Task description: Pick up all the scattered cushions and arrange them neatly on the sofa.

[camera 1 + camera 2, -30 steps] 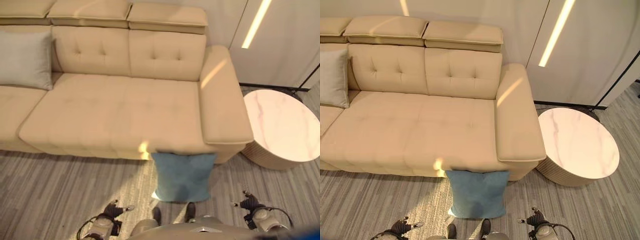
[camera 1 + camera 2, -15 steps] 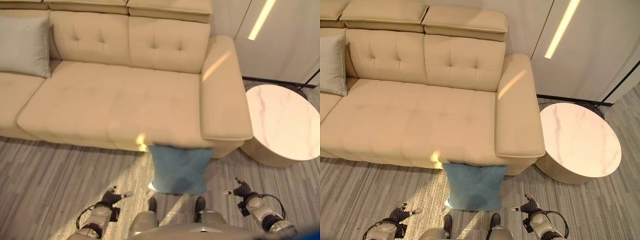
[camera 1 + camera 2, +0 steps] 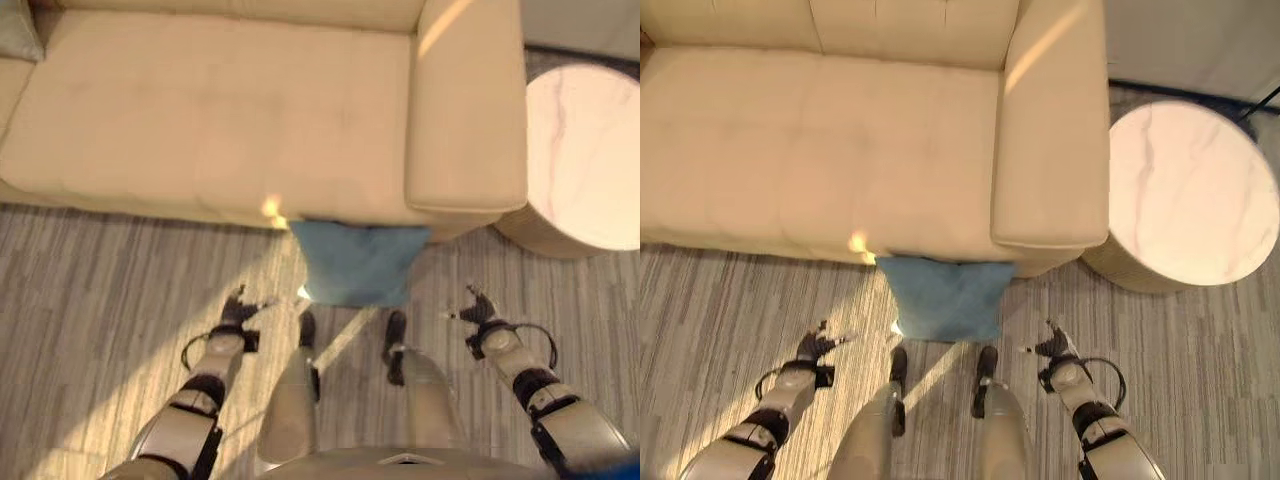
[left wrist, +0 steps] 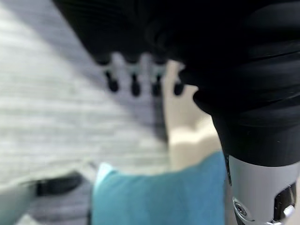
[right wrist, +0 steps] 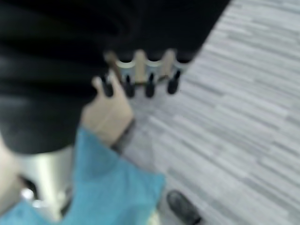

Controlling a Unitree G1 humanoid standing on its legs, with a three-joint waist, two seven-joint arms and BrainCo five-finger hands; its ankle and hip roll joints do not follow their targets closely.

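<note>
So the blue cushion (image 3: 358, 262) is on the floor (image 3: 110, 270), leaning up against the front of the sofa (image 3: 220, 110) right below the armrest (image 3: 465, 110), with its top edge tucked against the sofa base. The left hand (image 3: 240, 308) and right hand (image 3: 474, 304) both hang low on either side of it, apart from it, fingers loosely spread and holding nothing. Looks to me like the step here is reaching in for the pickup. If I were doing it I'd bring both hands inward to the cushion's two side edges and squeeze it between them rather than trying to pinch a corner with one hand, since a soft cushion will just flop and fold. Probably needs a lean or crouch too, because it sits low and close in front of the robot. Then lift straight up clear of the seat front before pushing forward, so it doesn't snag on the sofa edge. The seat looks wide open, so plenty of landing room. The cushion itself is a plain teal-blue square, soft fabric, a bit slumped and creased in the middle, corners slightly pointy. There's also a round marble-top table (image 3: 1185, 190) beside the armrest, worth keeping the right arm clear of.
</note>
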